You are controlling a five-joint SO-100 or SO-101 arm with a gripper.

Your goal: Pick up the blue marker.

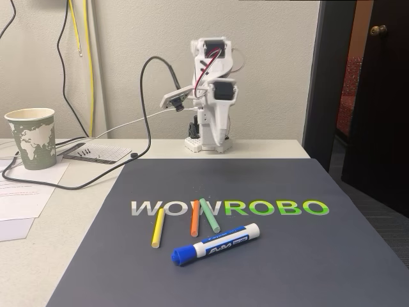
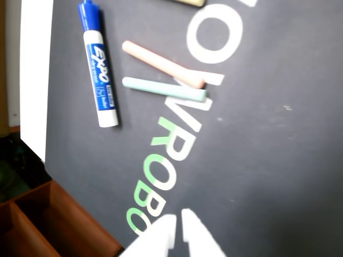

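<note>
Dark mat (image 1: 287, 256) on a table. Blue marker (image 1: 216, 244) near the front edge, beside 3 thin sticks. Gripper (image 2: 178, 231) nearly pressed together, well apart. First step: reach, spread, go down.

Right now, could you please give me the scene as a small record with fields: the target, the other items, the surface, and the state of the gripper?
target: blue marker, lying flat on the mat, blue cap toward the camera in the fixed view
other items: yellow stick, orange stick and green stick, ends of the last two meeting
surface: dark mat printed WOWROBO
gripper: gripper above the mat in the wrist view, fingertips nearly together, holding nothing
off the mat: paper cup and papers at the left of the fixed view
</note>
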